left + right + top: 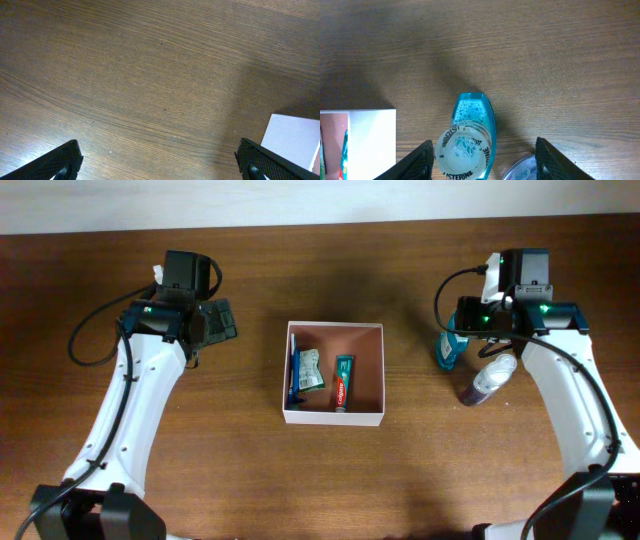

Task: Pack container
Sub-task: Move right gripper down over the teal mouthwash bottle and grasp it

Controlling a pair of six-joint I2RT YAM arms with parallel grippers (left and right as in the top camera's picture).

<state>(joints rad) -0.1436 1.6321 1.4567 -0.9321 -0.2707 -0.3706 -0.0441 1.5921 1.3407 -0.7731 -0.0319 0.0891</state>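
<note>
The container (pixel 334 417) is a square white box with a pinkish-brown inside, at mid-table. It holds a green toothpaste tube (pixel 343 381), a blue item and a green packet (pixel 310 371). Its white corner shows in the left wrist view (pixel 295 140) and the right wrist view (pixel 370 140). My right gripper (pixel 482 160) is open around a blue Listerine bottle (pixel 470 135) standing upright, its cap close to the left finger. The bottle also shows in the overhead view (pixel 446 350). A clear bottle with a white cap (pixel 487 383) lies beside it. My left gripper (pixel 160 167) is open and empty over bare wood.
The brown wooden table (pixel 230 470) runs under everything. The left arm (pixel 150 380) reaches along the left side, the right arm (pixel 570 400) along the right side. A pale wall edge (pixel 300 200) runs along the far side.
</note>
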